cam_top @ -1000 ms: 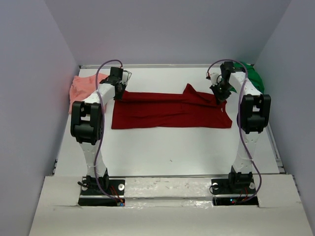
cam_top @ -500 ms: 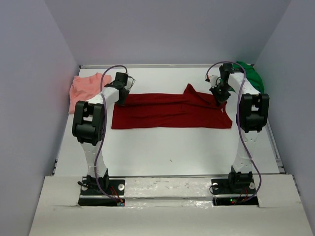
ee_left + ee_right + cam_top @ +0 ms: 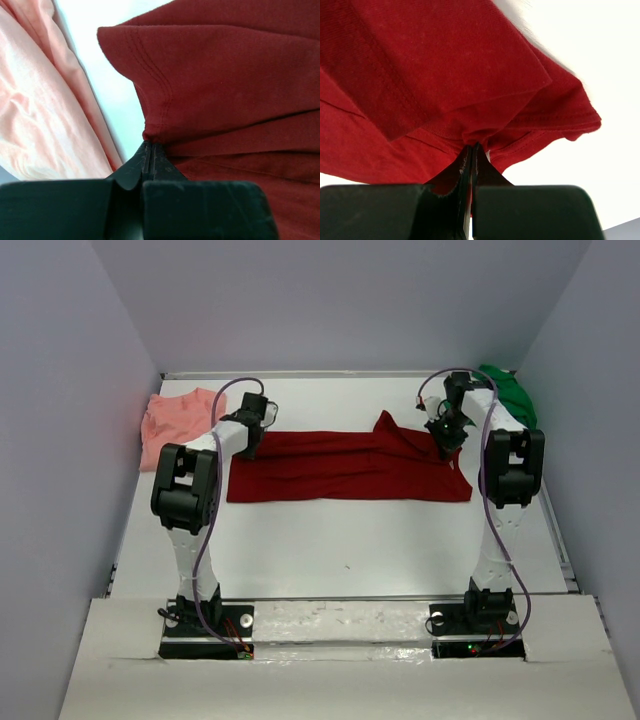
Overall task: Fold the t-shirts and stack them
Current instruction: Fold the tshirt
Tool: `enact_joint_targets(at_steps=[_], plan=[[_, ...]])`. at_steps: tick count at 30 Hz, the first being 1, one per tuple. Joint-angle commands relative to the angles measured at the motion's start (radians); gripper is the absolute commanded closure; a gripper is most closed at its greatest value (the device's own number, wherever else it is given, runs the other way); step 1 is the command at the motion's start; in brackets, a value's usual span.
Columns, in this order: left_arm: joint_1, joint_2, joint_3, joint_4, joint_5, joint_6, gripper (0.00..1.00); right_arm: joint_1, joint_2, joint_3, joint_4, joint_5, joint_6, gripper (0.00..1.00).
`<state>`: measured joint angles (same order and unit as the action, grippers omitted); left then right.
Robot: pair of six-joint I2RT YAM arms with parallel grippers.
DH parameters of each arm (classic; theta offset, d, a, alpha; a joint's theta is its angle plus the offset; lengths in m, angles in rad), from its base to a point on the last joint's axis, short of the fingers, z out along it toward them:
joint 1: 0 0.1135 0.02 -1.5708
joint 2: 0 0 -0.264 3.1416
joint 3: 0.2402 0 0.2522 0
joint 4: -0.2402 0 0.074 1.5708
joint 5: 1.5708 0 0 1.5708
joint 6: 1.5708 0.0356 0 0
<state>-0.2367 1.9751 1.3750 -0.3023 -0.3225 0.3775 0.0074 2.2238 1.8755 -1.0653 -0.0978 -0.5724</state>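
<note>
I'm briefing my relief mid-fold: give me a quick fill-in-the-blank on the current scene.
1. ____ shirts are on the table.
2. The left fingers and right fingers both pinch the red shirt, which lies ____ the pink shirt and green shirt.
3. The pink shirt sits in the far ____ corner.
Missing: three; between; left.

Bright even light, faint shadows; whites blown out in wrist views

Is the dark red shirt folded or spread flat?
Folded: the dark red shirt lies as a narrow band, layers doubled at both ends.
</note>
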Motion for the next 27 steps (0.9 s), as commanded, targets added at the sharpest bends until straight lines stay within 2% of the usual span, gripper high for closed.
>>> enact_joint_targets(at_steps=[1, 8, 16, 17, 20, 23, 27], plan=[[-0.004, 0.028, 0.012, -0.020, -0.062, 0.023, 1.00, -0.006, 0.016, 0.036, -0.041, 0.021, -0.007, 1.00], [-0.019, 0.060, 0.009, -0.028, -0.110, 0.041, 1.00, -0.006, 0.037, 0.057, -0.058, 0.020, -0.014, 1.00], [-0.041, 0.073, -0.027, 0.008, -0.191, 0.064, 1.00, -0.006, 0.017, -0.004, 0.010, 0.075, -0.026, 1.00], [-0.044, 0.076, -0.028, 0.009, -0.205, 0.067, 1.00, -0.006, 0.023, -0.007, 0.007, 0.075, -0.024, 0.97], [-0.049, 0.083, -0.025, 0.008, -0.214, 0.070, 1.00, -0.006, 0.023, -0.010, -0.001, 0.063, -0.021, 0.69], [-0.058, 0.090, -0.024, -0.001, -0.227, 0.075, 1.00, -0.006, 0.020, -0.001, -0.005, 0.059, -0.020, 0.61], [-0.064, 0.090, -0.021, -0.014, -0.245, 0.083, 0.96, -0.006, 0.011, 0.010, -0.010, 0.069, -0.024, 0.57]])
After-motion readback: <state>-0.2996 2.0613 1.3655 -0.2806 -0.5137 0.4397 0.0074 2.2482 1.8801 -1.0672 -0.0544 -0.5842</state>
